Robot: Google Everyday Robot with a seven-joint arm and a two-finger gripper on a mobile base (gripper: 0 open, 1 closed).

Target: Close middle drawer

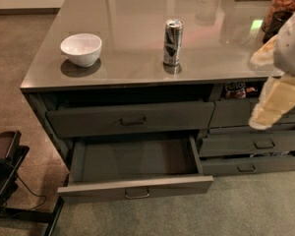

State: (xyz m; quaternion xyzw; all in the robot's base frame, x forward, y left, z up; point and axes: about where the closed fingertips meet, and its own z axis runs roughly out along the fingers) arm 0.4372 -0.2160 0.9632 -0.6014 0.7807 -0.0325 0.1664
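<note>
camera view: the middle drawer [133, 162] juts toward the camera, long axis left-right, inside bare. the gripper [266, 113] hangs at right; can't tell its grip.

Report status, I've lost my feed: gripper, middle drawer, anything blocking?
Gripper far right, in front of small drawers, clear of handle. Middle drawer pulled out, bare inside. Nothing seen blocking it.

The tabletop [137, 14] carries one bowl [81, 48], one can [172, 42] and one jar [282, 4]. Below are five drawers [132, 119]. One pincer [265, 114] hangs at the right edge.
</note>
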